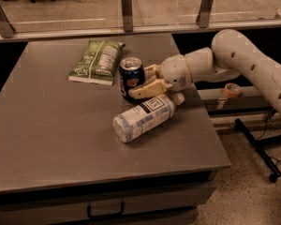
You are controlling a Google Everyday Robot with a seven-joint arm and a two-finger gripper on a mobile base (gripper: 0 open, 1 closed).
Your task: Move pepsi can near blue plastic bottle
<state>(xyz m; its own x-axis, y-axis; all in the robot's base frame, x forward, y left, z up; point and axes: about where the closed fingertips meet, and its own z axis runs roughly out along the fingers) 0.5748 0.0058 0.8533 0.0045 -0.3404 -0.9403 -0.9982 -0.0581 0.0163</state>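
Releasing pepsi can [130, 75], hand [140, 82] beside blue plastic bottle [140, 117].

Dim, warm overhead light throws soft shadows beneath the tool [138, 82] releasing the pepsi can [129, 73].

No text readable. Dark blue pepsi can [129, 75], being released by the gripper [139, 82], shows a round logo. Clear blue plastic bottle [139, 118]: label print illegible.

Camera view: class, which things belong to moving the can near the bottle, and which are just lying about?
Job: pepsi can, upright; blue plastic bottle, lying beside it; gripper, opening to release the can.
Lying about: green snack bag; tape roll beyond the table.
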